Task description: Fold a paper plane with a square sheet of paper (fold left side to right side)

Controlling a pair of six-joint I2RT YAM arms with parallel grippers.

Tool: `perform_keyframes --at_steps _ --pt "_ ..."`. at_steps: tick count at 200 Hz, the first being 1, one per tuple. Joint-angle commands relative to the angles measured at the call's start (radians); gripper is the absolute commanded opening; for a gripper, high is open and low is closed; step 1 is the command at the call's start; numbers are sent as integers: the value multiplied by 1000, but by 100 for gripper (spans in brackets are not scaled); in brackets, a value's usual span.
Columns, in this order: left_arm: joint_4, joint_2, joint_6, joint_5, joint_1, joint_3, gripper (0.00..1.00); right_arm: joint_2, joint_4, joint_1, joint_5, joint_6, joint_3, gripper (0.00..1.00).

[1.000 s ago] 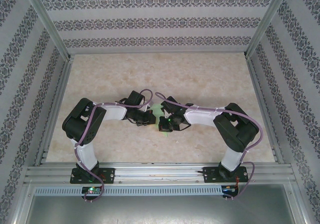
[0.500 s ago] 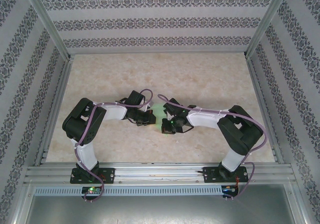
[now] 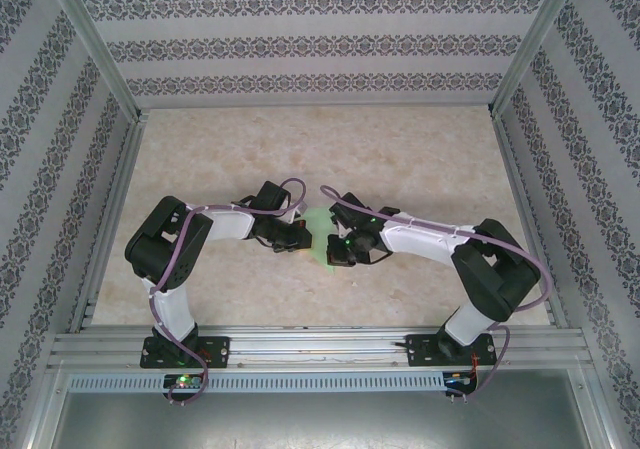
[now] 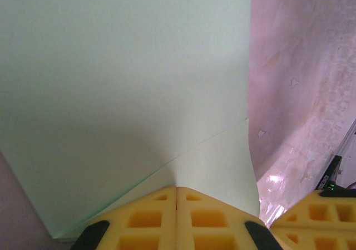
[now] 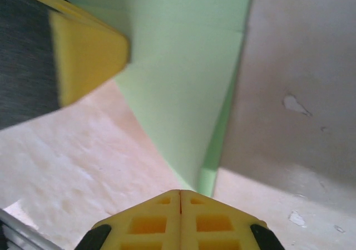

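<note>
The light-green sheet of paper (image 3: 320, 226) lies creased in the middle of the table (image 3: 400, 159), between the two wrists. My left gripper (image 3: 302, 237) is shut, its yellow tips (image 4: 177, 189) resting on the paper (image 4: 122, 83) where a fold line runs out from them. My right gripper (image 3: 335, 254) is shut as well, its tips (image 5: 181, 192) just short of the paper's (image 5: 178, 83) near folded corner. A left finger (image 5: 83, 55) sits over the paper's left edge in the right wrist view. Whether either pair of jaws pinches a layer is not visible.
Patterned walls (image 3: 300, 44) and aluminium rails (image 3: 320, 347) enclose the beige table on all sides. Both arms bend inward from their bases at the near edge, their purple cables looping above the wrists. Bare table surface lies beyond the paper toward the back wall.
The right arm's elbow has swung out to the right and its wrist has shifted slightly right, uncovering more of the green paper. The left arm has stayed put.
</note>
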Motion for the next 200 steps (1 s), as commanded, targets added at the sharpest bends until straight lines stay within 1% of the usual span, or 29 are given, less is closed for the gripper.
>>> perform_keyframes --at_steps 1,51,91,131,200 --pt "-85 36 24 -115 -7 -13 0 -9 30 20 -23 -8 14 0" --pt "-85 33 24 -113 -7 -14 0 61 97 32 -45 6 26 0" --pt "-83 34 22 -113 -7 -15 0 107 101 34 -50 11 18 0" --pt "-85 35 22 -116 -7 -17 0 107 85 27 -30 31 -30 0" --pt "-94 41 26 -123 -7 -10 0 54 35 23 -29 42 -114 0"
